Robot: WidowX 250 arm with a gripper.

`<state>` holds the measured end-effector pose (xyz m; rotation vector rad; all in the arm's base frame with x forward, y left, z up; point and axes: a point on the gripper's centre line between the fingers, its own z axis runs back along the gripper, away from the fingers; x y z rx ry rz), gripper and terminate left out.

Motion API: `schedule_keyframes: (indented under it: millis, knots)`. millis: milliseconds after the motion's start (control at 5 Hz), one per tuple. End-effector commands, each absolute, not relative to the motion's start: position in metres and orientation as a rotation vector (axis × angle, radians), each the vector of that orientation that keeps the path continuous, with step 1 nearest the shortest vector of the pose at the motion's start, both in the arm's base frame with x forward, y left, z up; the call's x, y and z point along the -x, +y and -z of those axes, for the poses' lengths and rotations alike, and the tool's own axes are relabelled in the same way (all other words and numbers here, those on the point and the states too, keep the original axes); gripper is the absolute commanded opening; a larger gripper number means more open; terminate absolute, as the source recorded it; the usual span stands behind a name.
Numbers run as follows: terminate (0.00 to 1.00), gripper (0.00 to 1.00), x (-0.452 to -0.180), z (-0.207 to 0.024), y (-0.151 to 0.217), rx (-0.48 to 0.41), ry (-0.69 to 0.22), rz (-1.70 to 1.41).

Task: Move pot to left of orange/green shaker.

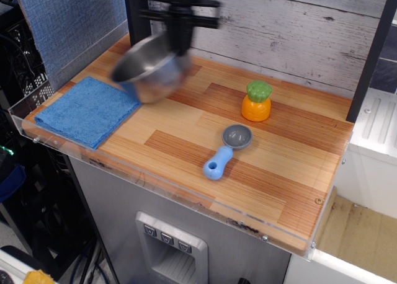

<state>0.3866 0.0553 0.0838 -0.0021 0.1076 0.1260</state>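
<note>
Showing in the single camera view: the pot (pixel 151 68) hanging tilted and blurred in the air, well to the left of the orange/green shaker (pixel 257 101) and above the wooden counter (pixel 279 166), not touching it. Gripping at the pot's upper right rim, the gripper (pixel 180 43), jaws apparently clamped on that thin steel edge, though blurring too much to show the contact exactly. Judging the handling: looking rigid and fairly light for its width, yet smooth and slippery, so likely swinging or sliding in a rim pinch; with no handles, taking it by the rim being the only real hold, and lowering it gently being wise, since a round base may rock or ring on the wood. Appearing as a wide, shiny stainless bowl, open mouth tipping toward the left, reflecting counter tones on its side. Lying flat further left of the shaker than the pot, at the counter's corner, a blue cloth (pixel 84 110). Resting just in front of the shaker, a grey-and-blue scoop (pixel 226 150), apart from it and clear of the pot. Remaining, by this reckoning: setting the pot down just left of the shaker.
</note>
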Motion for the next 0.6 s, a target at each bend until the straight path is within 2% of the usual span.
schedule_keyframes:
  millis: [0,400]
  knots:
    - [0.0,0.0,-0.405,-0.092,-0.005,-0.045,0.065,-0.012]
    - [0.0,0.0,-0.406,-0.075,0.001,-0.052,0.123,-0.064]
